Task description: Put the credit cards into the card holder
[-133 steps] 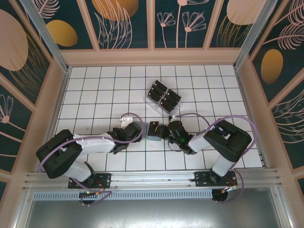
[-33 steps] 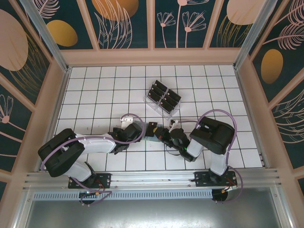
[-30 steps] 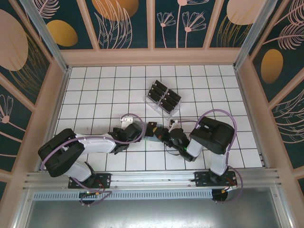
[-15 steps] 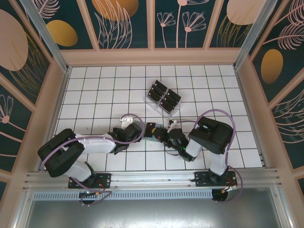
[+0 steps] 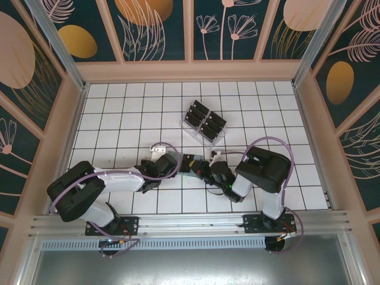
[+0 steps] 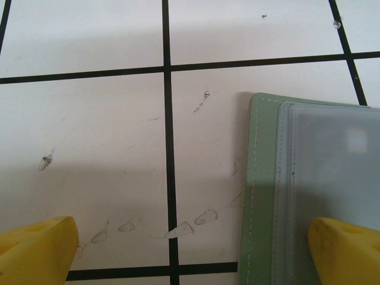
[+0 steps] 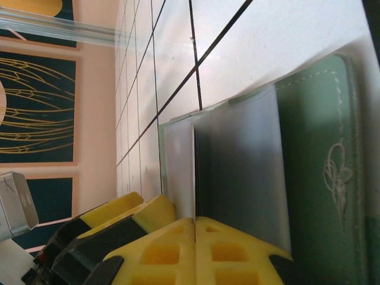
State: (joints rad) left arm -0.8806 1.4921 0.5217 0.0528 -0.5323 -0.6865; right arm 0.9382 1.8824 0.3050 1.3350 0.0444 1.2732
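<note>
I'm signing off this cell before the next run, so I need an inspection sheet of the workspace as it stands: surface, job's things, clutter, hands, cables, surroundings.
Surface: white tiled table with black grid lines; faint smudges on several tiles.
Job's things: grey-green card holder lies flat between the arms, pockets up; more credit cards stand in a clear rack farther back.
Clutter: nothing seen.
Hands: left hand open, one finger over the card holder; right hand shut on a credit card at the card holder's pocket.
Cables: purple cables loop along both arms.
Surroundings: teal plant-print wall panels; metal rail at the near edge.
</note>
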